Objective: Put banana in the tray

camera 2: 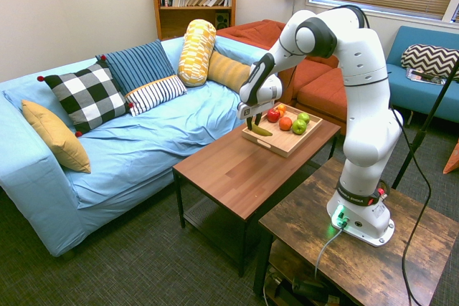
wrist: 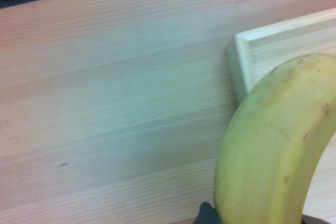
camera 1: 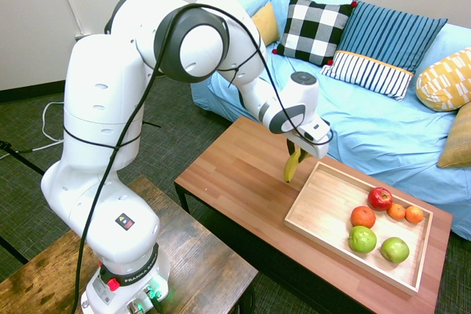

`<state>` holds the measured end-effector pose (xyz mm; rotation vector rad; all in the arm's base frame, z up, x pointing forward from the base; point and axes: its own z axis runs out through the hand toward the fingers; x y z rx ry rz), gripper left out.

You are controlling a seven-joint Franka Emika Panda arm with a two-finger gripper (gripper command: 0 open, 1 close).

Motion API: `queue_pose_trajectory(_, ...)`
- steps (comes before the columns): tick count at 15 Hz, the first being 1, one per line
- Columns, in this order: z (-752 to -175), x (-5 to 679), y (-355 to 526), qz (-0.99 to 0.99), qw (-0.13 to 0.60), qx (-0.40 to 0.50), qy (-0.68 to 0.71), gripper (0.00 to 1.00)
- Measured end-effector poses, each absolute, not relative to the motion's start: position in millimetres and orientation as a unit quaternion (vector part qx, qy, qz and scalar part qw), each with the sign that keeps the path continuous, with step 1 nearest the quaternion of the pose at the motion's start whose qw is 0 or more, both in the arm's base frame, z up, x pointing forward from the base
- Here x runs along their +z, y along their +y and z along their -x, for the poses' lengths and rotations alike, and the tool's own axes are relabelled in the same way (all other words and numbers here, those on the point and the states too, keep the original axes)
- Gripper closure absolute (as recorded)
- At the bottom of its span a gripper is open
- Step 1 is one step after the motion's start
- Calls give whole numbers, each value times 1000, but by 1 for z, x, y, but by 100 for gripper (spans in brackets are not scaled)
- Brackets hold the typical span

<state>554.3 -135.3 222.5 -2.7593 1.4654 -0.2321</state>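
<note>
Banana (camera 1: 291, 167) hangs from your gripper (camera 1: 300, 154), clamped at its upper end and lifted clear of the reddish-brown table (camera 1: 235, 189), just beside the near corner of the light wooden tray (camera 1: 316, 237). Your arm reaches out with the wrist pointing straight down. You can barely see the fingers in the wrist view, where the curved yellow, faintly speckled peel fills one side and hides part of the tray's raised rim. Beyond your hand, apples (camera 1: 379, 244) and oranges (camera 1: 405, 213) sit in the tray.
</note>
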Motion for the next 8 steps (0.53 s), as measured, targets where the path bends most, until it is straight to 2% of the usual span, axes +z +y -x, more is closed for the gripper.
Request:
queue_pose_trajectory(4,-540,236,-200,863,1,-85,498,100)
queue_pose_trajectory(8,-537,215,-245,850,-4,-76,521,100)
